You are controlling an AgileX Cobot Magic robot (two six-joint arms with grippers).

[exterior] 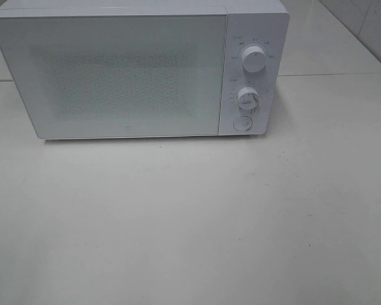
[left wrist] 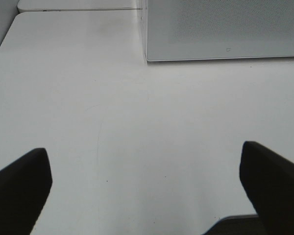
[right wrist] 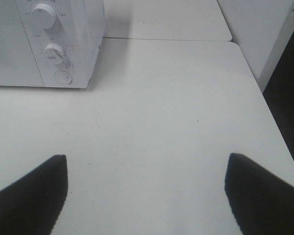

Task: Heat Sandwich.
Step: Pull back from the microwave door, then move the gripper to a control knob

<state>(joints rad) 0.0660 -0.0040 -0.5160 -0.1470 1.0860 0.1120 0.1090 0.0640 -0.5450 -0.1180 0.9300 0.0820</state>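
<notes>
High view: a white microwave [exterior: 114, 70] is standing at the far side of the white bench [exterior: 190, 222], left of centre, with its door lying shut across the front. On its right-hand panel an upper knob [exterior: 254, 58] is sitting above a lower knob [exterior: 247, 98], and a round button [exterior: 242, 123] is sitting below both.

Left wrist view: the left pincer [left wrist: 143, 152] is hanging over bare bench, near and to the left of the microwave's lower left corner. Its two dark fingers [left wrist: 19, 191] are standing wide apart, fully released. They are gripping nothing, and only bench surface is showing between them. Whether the tips are resting on the bench cannot be told.

Right wrist view: the right pincer [right wrist: 147, 157] is hanging over the bench, near and to the right of the microwave's control panel. Its dark fingers [right wrist: 264, 196] are likewise spreading wide, released and empty, well apart from the microwave. The bench's right edge is running just beside this pincer's outer finger.

The sandwich is showing in none of the three views, so its place cannot be told; the microwave's frosted door is letting nothing inside be made out.
</notes>
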